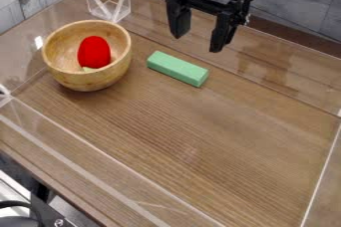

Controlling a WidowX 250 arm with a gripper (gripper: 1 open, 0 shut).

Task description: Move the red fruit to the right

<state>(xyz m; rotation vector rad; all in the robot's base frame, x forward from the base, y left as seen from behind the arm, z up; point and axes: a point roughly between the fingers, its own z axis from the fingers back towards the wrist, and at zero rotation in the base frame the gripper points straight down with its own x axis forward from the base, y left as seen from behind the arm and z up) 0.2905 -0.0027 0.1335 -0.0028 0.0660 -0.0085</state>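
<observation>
Gripper [197, 32] hangs wide open, holding nothing.
Red fruit [94, 52] stands upright in the wooden bowl [64, 75], well off to its left and a bit lower.

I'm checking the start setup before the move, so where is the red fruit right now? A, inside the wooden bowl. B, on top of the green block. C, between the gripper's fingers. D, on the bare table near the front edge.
A: the red fruit sits inside the wooden bowl at the left, apart from the green block and the open, empty gripper.
</observation>
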